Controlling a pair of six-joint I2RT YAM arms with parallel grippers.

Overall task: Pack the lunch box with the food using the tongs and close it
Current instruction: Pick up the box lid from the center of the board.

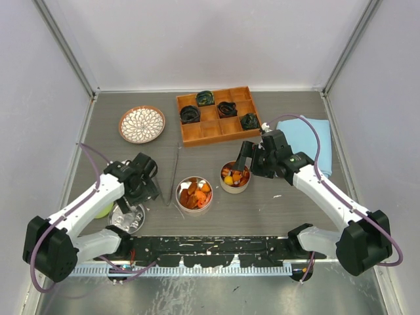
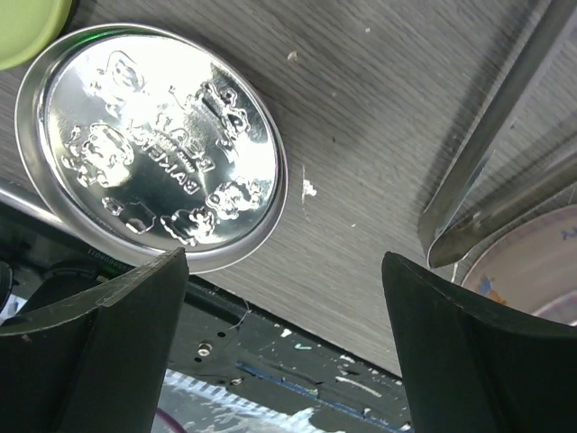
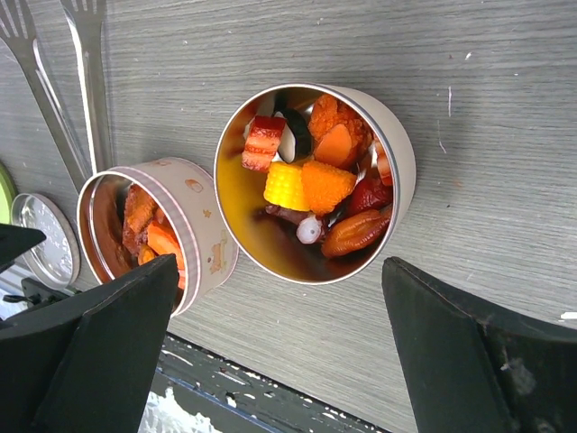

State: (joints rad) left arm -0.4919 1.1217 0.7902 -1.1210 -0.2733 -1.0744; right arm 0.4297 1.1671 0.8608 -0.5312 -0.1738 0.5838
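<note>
The lunch box is two round tins. One tin [image 1: 194, 193] [image 3: 153, 230] holds orange food [image 1: 195, 195]. The other tin [image 1: 235, 177] [image 3: 315, 180] holds orange, yellow and red food [image 3: 311, 180]. Its embossed silver lid [image 1: 128, 216] [image 2: 158, 135] lies flat at the near left. The tongs [image 1: 175, 174] [image 2: 491, 144] [image 3: 63, 81] lie on the table left of the tins. My left gripper [image 1: 146, 187] [image 2: 284, 343] hovers open over the edge of the lid. My right gripper [image 1: 246, 157] [image 3: 279, 352] is open over the right tin, holding nothing.
A wooden compartment tray [image 1: 213, 128] with dark coiled lumps stands at the back. A patterned plate [image 1: 142, 123] sits back left, a blue cloth [image 1: 305, 141] at the right. A green object [image 1: 104, 210] [image 2: 27, 27] lies by the lid. A black rail [image 1: 210, 246] runs along the near edge.
</note>
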